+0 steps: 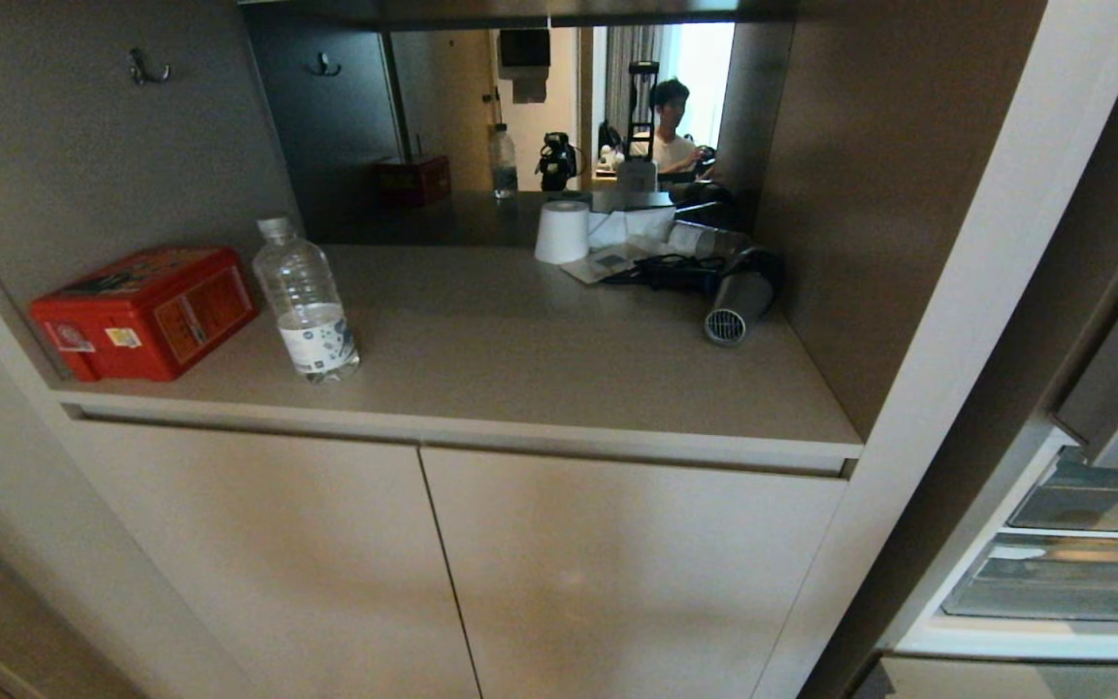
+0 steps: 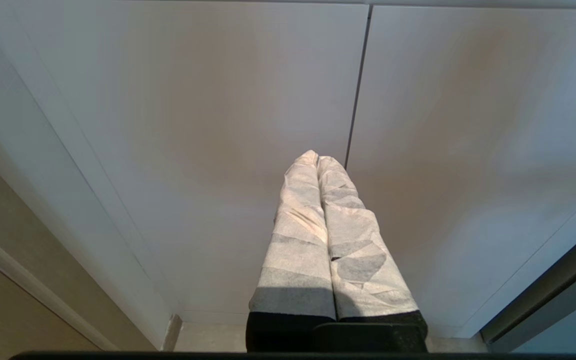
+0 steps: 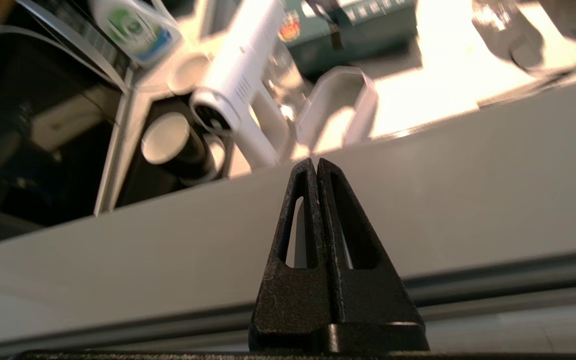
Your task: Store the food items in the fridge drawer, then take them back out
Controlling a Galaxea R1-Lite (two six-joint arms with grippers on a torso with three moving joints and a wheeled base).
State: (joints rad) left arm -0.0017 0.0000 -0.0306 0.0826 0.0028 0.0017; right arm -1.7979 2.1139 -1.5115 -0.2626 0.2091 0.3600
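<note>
Facing the cabinet counter [image 1: 540, 369], you had both the left gripper [image 2: 317, 161] and right gripper [image 3: 316, 162] pinched together and empty, no pepper or potato in sight, and the fridge drawer [image 1: 1073, 578] lower right, so you probably needed to locate the food first.

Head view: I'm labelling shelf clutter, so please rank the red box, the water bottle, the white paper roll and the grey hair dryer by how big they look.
1. red box
2. water bottle
3. grey hair dryer
4. white paper roll
</note>
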